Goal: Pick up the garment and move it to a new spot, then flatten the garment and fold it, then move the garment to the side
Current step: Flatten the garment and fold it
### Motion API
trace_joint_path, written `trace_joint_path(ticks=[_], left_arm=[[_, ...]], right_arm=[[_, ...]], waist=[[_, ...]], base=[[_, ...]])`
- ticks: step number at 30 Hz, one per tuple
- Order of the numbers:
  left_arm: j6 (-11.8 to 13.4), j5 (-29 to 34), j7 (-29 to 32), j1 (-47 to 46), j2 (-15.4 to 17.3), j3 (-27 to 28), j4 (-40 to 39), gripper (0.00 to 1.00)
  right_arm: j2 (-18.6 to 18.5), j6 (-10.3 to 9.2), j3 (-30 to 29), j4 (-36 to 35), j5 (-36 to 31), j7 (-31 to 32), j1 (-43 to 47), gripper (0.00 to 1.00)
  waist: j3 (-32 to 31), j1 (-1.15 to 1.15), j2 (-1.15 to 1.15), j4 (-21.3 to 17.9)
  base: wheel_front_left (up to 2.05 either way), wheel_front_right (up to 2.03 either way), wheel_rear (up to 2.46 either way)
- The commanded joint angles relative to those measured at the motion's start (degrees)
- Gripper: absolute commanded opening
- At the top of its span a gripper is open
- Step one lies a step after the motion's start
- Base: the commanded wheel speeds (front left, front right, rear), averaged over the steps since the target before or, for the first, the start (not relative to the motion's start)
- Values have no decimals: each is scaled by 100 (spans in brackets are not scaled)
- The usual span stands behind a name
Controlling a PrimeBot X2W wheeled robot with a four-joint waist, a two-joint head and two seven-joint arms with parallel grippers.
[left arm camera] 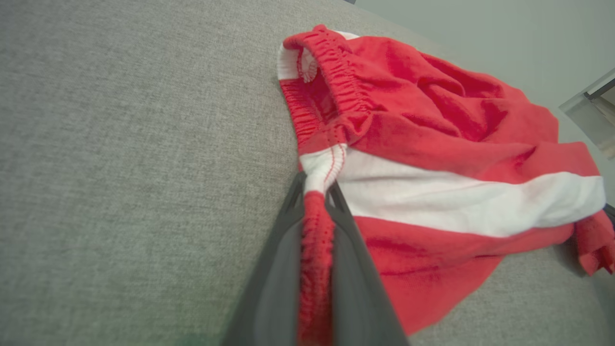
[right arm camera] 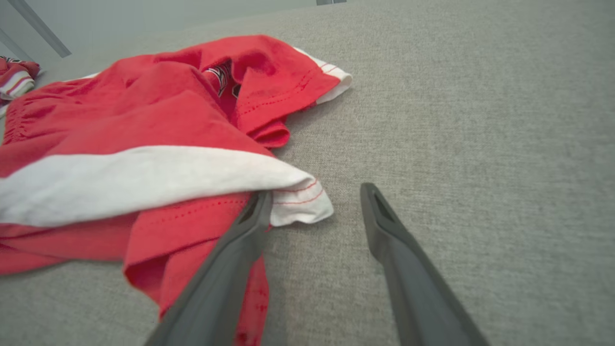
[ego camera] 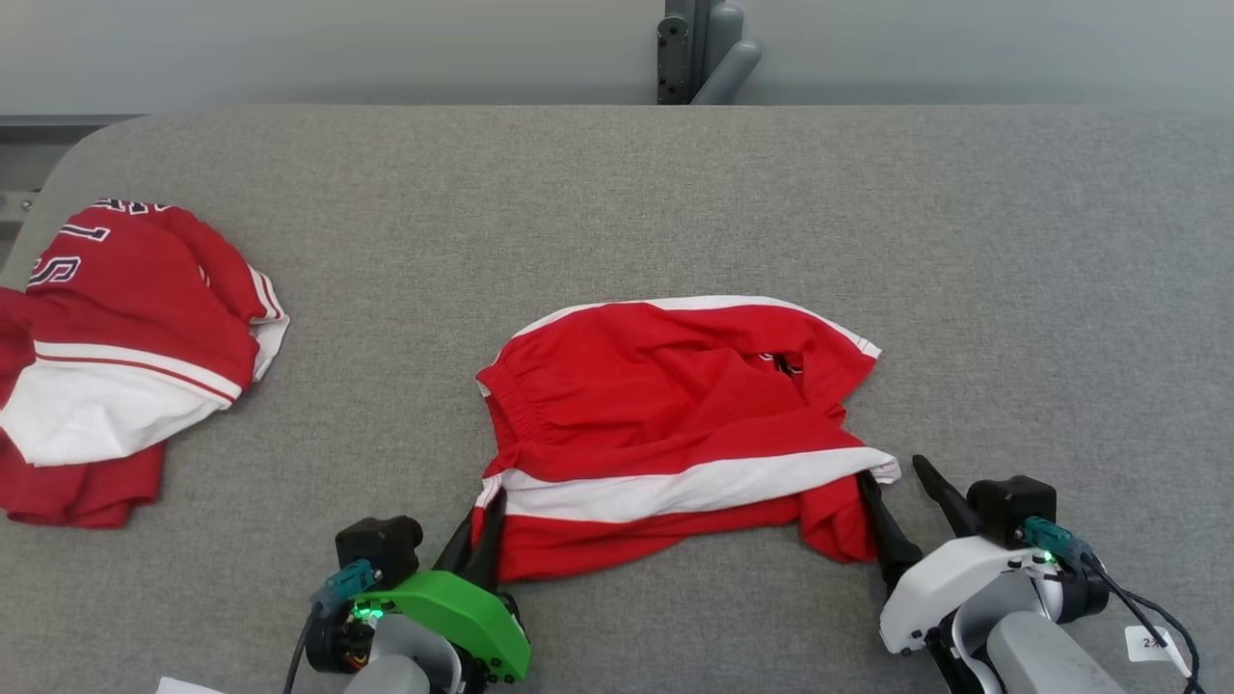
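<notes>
Red sports shorts with a broad white side stripe [ego camera: 675, 424] lie crumpled near the front middle of the grey fabric-covered table [ego camera: 675, 193]. Long axis runs left to right across the robot. The gathered elastic waistband points to the robot's left and the leg hems to its right. The white stripe follows the same line.

Left gripper [ego camera: 485, 520], on a green-shelled wrist, is at the near left corner of the shorts. Its fingers are pinched narrow on the waistband edge, and red and white cloth is bunched between them.

Right gripper [ego camera: 892, 472], on a white-shelled wrist, is at the near right corner with its fingers spread wide, holding nothing. One fingertip touches the white hem corner and the other stands over bare table.

A second crumpled red-and-white garment with printed lettering [ego camera: 125, 357] lies well apart at the table's left edge. A grey metal post [ego camera: 709, 48] stands behind the far edge. Bare grey cloth lies between the two garments.
</notes>
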Motion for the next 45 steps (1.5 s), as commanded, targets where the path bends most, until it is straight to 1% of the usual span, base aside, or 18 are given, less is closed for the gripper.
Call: trace_joint_path(ticks=[1, 2, 4, 9, 11, 15, 19, 20, 22, 24, 26, 29, 31, 34, 36, 41, 43, 45], left_arm=[[-25, 25, 2, -18, 22, 0, 8, 0], [-26, 29, 1, -20, 22, 2, 13, 0], [-32, 45, 2, -25, 22, 13, 25, 0], [-34, 101, 1, -44, 22, 105, -18, 0], [-51, 152, 1, -60, 23, 204, -185, 0], [-92, 405, 0, -175, 28, 459, -725, 0], [-144, 635, 0, -489, 217, 632, -1402, 0], [-144, 635, 0, -489, 217, 632, -1402, 0], [-166, 696, 37, -810, 423, 592, -1692, 0], [-181, 564, 239, -1141, 608, 616, -2000, 0], [-182, 416, 598, -1466, 850, 635, -2358, 0], [-187, -59, 1412, -1774, 1122, 736, -2871, 0], [-181, -433, 1971, -1952, 1276, 852, -3175, 0], [-11, -824, 2728, -1995, 1498, 1026, -3352, 0], [73, -969, 3164, -1976, 1618, 998, -3341, 0], [222, -1489, 4110, -2038, 1440, 833, -2935, 0], [248, -1550, 4179, -2459, 1383, 869, -2690, 0], [171, -1387, 3882, -3082, 1332, 951, -2380, 0]], right_arm=[[-50, -6, 49, 53, -1, -17, -90, 82], [-56, -6, 69, 92, 7, -17, -104, 48], [-74, -6, 97, 121, 21, -17, -150, 0], [-129, -6, 44, -128, 30, -17, -144, 0], [-138, -6, -35, -318, -16, -17, -77, 0], [-255, -6, -168, -968, -8, -17, -154, 0], [-538, -6, -256, -1673, 0, -18, -474, 0], [-538, -6, -256, -1673, 0, -18, -474, 0], [-707, -7, -277, -1944, 37, -17, -734, 0], [-897, -7, -274, -2173, 77, -17, -1038, 0], [-1053, -7, -259, -2347, 200, -12, -1319, 0], [-1289, -7, -268, -2685, 373, 206, -1699, 0], [-1448, -8, -289, -2919, 448, 431, -1851, 0], [-1555, -9, -248, -3132, 534, 811, -1956, 0], [-1569, -9, -149, -3149, 581, 1049, -1956, 0], [-1481, -7, 301, -2799, 673, 1474, -2296, 0], [-1502, -7, 543, -2546, 560, 1520, -2731, 0], [-1473, -7, 685, -2155, 436, 1453, -3341, 0]], waist=[[25, 0, 0, 30], [33, 0, 0, 40], [43, 0, 0, 55], [-2, 0, 0, 28], [-85, 0, 0, -10], [-423, 0, 0, -130], [-865, 0, 0, -260], [-865, 0, 0, -260], [-1020, 0, 0, -315], [-1138, 0, 0, -364], [-1209, 0, 0, -394], [-1227, 0, 0, -422], [-1156, 0, 0, -426], [-952, 0, 0, -429], [-716, 0, 0, -411], [217, 0, 0, -355], [643, 0, 0, -353], [1016, 0, 0, -378]], base=[[0, 0, 0], [0, 0, 0], [0, 0, 0], [0, 0, 0], [0, 0, 0], [0, 0, 0], [0, 0, 0], [0, 0, 0], [0, 0, 0], [0, 0, 0], [0, 0, 0], [0, 0, 0], [0, 0, 0], [0, 0, 0], [0, 0, 0], [0, 0, 0], [0, 0, 0], [0, 0, 0]])
